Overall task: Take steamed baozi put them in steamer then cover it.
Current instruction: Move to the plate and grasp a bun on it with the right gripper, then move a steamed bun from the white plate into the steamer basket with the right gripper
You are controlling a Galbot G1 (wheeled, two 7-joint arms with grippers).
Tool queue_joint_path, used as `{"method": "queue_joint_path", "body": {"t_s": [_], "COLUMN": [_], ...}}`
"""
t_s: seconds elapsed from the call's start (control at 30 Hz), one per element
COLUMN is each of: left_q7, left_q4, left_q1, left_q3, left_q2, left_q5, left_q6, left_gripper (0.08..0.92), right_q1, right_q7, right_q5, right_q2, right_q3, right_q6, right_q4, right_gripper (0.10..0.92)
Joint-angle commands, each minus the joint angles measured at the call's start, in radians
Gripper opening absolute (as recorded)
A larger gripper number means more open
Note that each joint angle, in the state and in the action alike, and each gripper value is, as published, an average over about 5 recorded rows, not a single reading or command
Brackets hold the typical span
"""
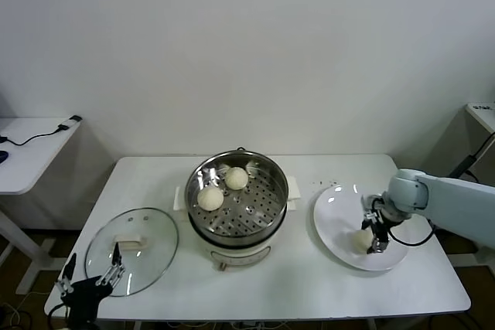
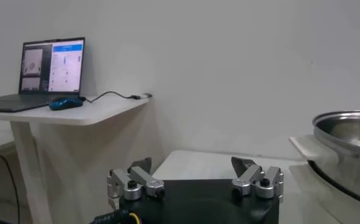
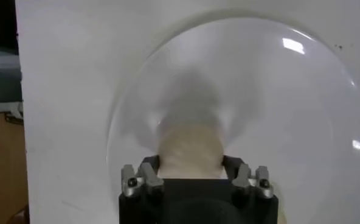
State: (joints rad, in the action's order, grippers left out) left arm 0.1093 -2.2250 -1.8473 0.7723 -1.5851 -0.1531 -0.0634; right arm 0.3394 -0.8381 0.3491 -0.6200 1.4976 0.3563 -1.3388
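Note:
The steel steamer (image 1: 274,171) stands mid-table on its white base and holds two cream baozi, one (image 1: 237,178) behind the other (image 1: 210,198). A third baozi (image 1: 361,239) lies on the white plate (image 1: 332,218) at the right. My right gripper (image 1: 377,241) is down on the plate. In the right wrist view its fingers (image 3: 148,170) press both sides of that baozi (image 3: 190,152), which rests on the plate (image 3: 277,91). My left gripper (image 1: 93,276) is parked open at the table's front left corner, by the glass lid (image 1: 151,241). A fourth baozi is on the plate, mostly hidden by my right gripper.
The glass lid with its white handle (image 1: 130,243) lies flat left of the steamer. A white side table (image 1: 31,152) stands to the far left and carries a laptop (image 2: 52,67) and a mouse. The steamer's rim (image 2: 344,131) shows beside my left gripper (image 2: 192,164).

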Motion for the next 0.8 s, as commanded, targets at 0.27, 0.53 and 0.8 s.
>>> {"method": "queue_joint_path", "body": {"t_s": [0.27, 0.53, 0.8], "left_q7": [0.0, -0.001, -0.001], "left_q4": [0.0, 0.0, 0.0], "left_q1": [-0.003, 0.002, 0.002], "left_q3": [-0.006, -0.008, -0.012], "left_q2": [-0.001, 0.006, 0.005], "left_q5": [0.017, 0.025, 0.029], "left_q6": [0.006, 0.004, 0.006], "left_gripper": [0.823, 0.823, 0.823], "right_q1": [0.336, 0.76, 0.76], "right_q7": [-0.094, -0.236, -0.233], "right_q5": [0.002, 0.024, -0.039], "right_q2": [-0.038, -0.286, -0.473], "right_q3": [0.157, 0.184, 0.042], "right_q6": [-0.1, -0.398, -0.629], "right_q4": [-0.034, -0.031, -0.326], "right_gripper": [0.645, 0.648, 0.645]}}
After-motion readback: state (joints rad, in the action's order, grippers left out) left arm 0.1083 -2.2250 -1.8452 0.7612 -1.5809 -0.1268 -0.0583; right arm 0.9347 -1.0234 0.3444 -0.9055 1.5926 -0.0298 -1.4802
